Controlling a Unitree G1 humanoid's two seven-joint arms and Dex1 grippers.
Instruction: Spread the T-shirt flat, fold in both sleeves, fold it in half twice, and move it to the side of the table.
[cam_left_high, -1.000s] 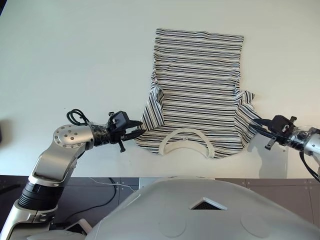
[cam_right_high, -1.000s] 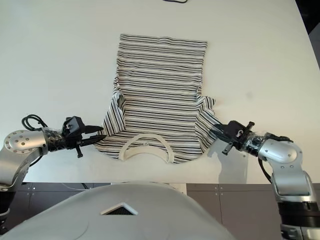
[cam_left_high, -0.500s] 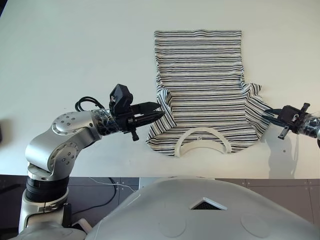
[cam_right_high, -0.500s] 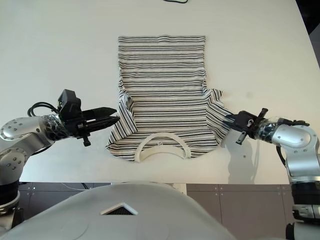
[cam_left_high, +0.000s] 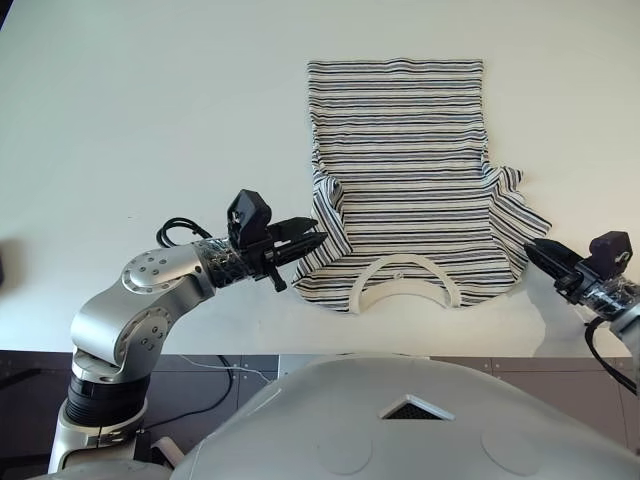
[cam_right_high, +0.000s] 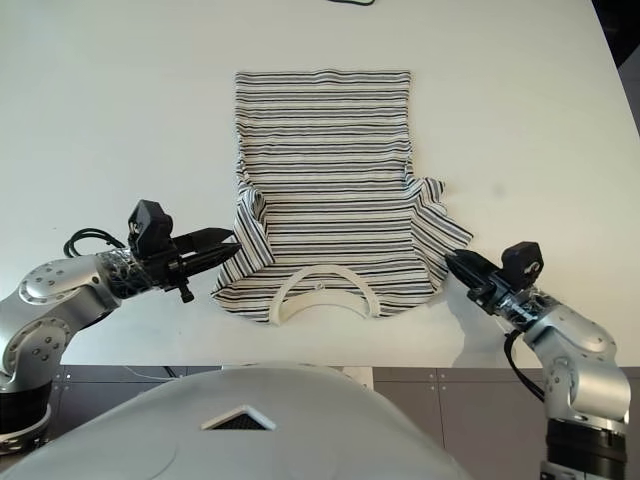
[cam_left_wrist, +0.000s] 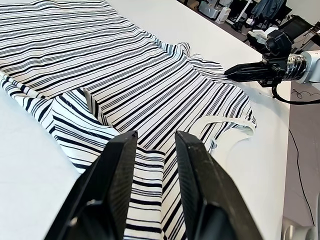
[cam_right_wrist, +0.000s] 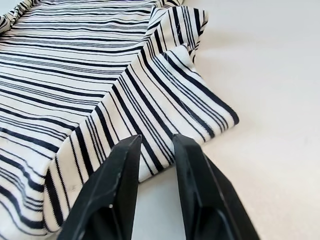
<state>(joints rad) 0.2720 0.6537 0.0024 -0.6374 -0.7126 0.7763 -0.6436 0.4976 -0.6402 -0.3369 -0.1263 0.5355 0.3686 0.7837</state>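
White table (cam_left_high: 150, 120): striped T-shirt (cam_left_high: 400, 180); left claw (cam_left_high: 314, 239), right claw (cam_left_high: 533, 250) parted beside it.

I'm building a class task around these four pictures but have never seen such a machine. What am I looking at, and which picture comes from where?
This is a humanoid robot with two arms, each ending in a two-finger gripper. Two pictures come from cameras in its head, looking down over the arms; the other two come from a camera on each wrist, so the black prongs up close belong to that arm's own gripper. On the white table lies a striped T-shirt, collar nearest the robot. The left gripper is at one sleeve, the right gripper at the other. Both are open and hold nothing.
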